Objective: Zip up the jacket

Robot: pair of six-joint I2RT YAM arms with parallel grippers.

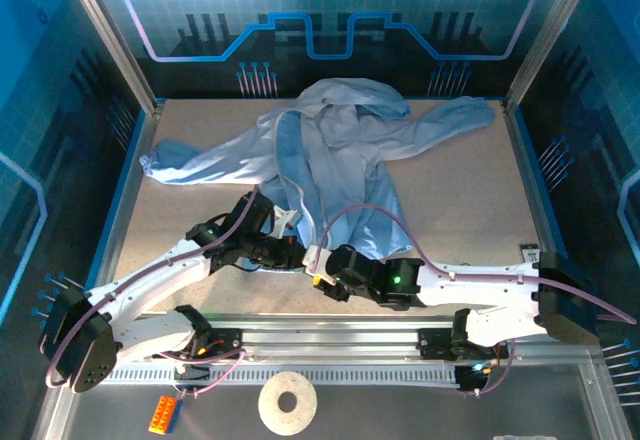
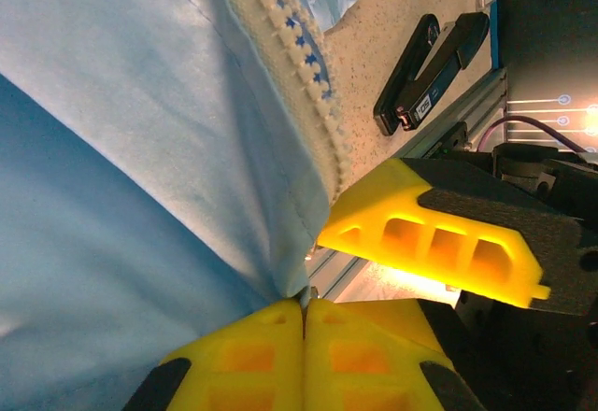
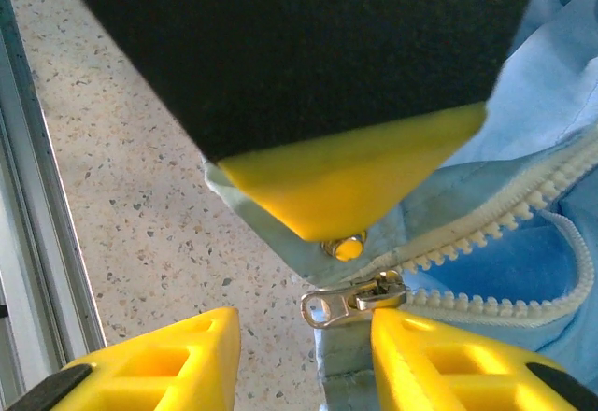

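The light blue jacket (image 1: 330, 150) lies spread on the table, hood at the back, sleeves out to both sides. Its pale zipper strip (image 2: 297, 61) runs down to the near hem. My left gripper (image 1: 290, 245) is shut on the jacket's bottom hem corner (image 2: 294, 271), the fabric pinched between its yellow fingertips (image 2: 271, 332). My right gripper (image 3: 304, 336) is open just beside it. The metal zipper slider with its pull tab (image 3: 353, 301) lies between the right gripper's fingers, against the right-hand one (image 3: 420, 346). The zipper teeth (image 3: 486, 219) part to the right of the slider.
A metal snap (image 3: 344, 246) sits on the hem just above the slider. The aluminium rail (image 1: 330, 345) runs along the near table edge, with a black clamp-like part (image 2: 430, 65) by it. A white tape roll (image 1: 287, 402) and an orange brick (image 1: 163, 413) lie below the rail.
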